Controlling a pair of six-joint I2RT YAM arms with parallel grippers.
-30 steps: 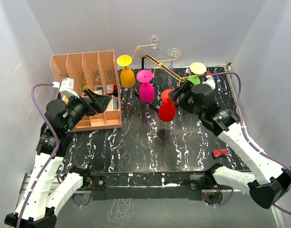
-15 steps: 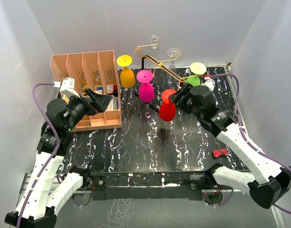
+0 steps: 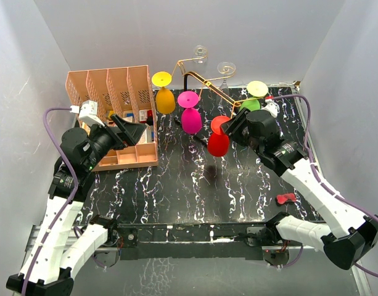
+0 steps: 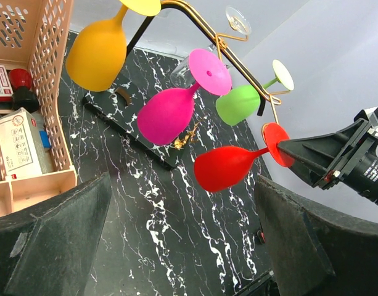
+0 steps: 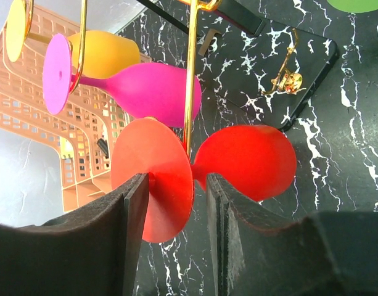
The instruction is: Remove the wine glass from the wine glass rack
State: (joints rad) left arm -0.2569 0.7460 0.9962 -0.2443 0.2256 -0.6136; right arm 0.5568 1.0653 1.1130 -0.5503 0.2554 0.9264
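The red wine glass (image 3: 217, 143) hangs upside down by its foot from a gold wire arm of the wine glass rack (image 3: 210, 86). My right gripper (image 3: 229, 127) straddles that foot. In the right wrist view its jaws (image 5: 175, 185) are partly closed: the left pad lies against the flat of the red foot (image 5: 158, 179), and a thin gap shows at the right pad beside the stem. The gold wire (image 5: 190, 74) runs between foot and bowl (image 5: 250, 160). My left gripper (image 3: 136, 131) is wide open and empty by the organiser, facing the glasses (image 4: 229, 168).
Yellow (image 3: 166, 98), magenta (image 3: 190, 118) and green (image 3: 253, 103) glasses hang on the same rack, with clear ones (image 3: 225, 68) at the back. A peach slotted organiser (image 3: 108, 92) stands at the left. A small red object (image 3: 286, 198) lies at the right.
My right gripper's jaws have narrowed around the red glass's foot, and glass and gripper have stayed nearly in place. The left arm has not moved.
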